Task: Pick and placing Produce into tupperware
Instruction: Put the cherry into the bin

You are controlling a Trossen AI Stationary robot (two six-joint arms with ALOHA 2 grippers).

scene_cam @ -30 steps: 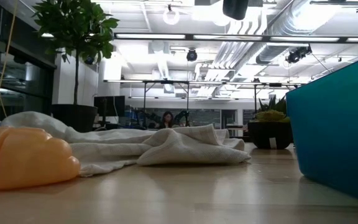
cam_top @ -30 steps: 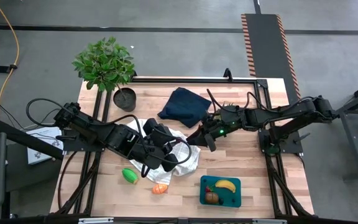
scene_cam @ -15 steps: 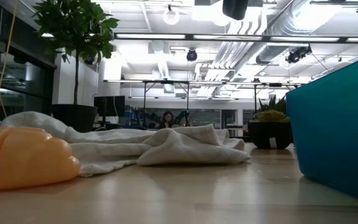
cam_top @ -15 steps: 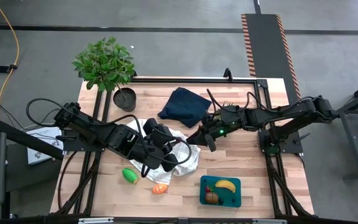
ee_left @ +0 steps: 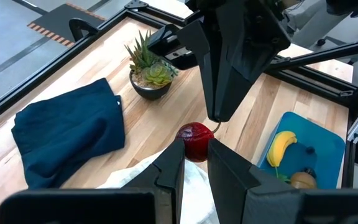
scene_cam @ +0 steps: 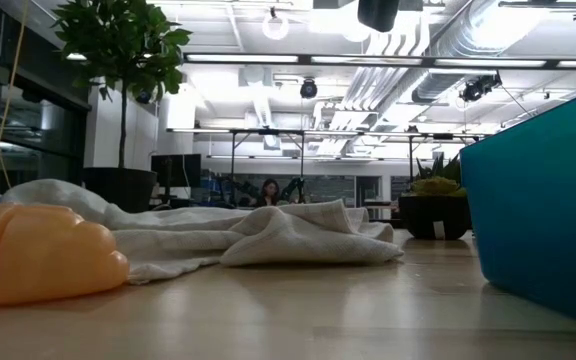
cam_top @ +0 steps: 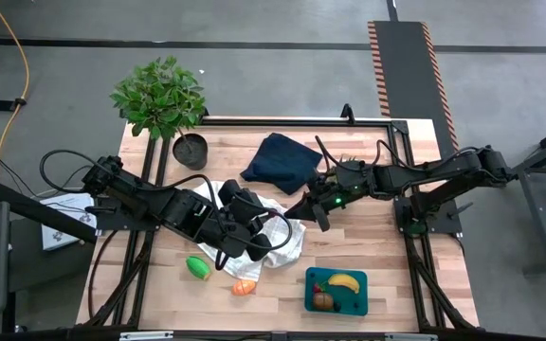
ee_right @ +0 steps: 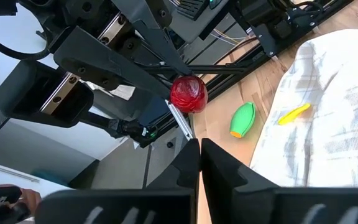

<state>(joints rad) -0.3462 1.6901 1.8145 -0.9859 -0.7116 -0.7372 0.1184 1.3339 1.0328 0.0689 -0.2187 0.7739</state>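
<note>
While the left gripper (ee_left: pixel 195 148) hangs over the middle of the table (cam_top: pixel 387 256), above the right edge of the white cloth (cam_top: pixel 287 244), its two fingers are clenched on a red berry (ee_left: pixel 195 140), which sits pinched at their very tips and clear of the wood. The right gripper (ee_right: pixel 199 146) comes in from the right and meets it there, its fingers pressed tight together on the berry's thin stem, their tip just beside the berry but apart from it. The tupperware (cam_top: pixel 359 302) lies at the near edge of the table, right of centre, well apart from both grippers. Inside it are a yellow banana (cam_top: pixel 344 281) toward its far side and a brown round one (cam_top: pixel 323 301) in its near left corner; a small red bit beside them is too small to tell. Two more pieces lie on the bare wood to the left of the tupperware: an orange piece (cam_top: pixel 244 287) near the front edge, and a green piece (cam_top: pixel 197 267) further left, just off the near edge of the white cloth. A dark navy cloth (cam_top: pixel 281 159) lies crumpled at the far middle of the table, with a small spiky potted plant (ee_left: pixel 149 68) just to its right, and a large leafy potted plant (cam_top: pixel 159 95) stands at the far left corner. From table height, the orange piece fills the left foreground and the tupperware's teal wall the right
</note>
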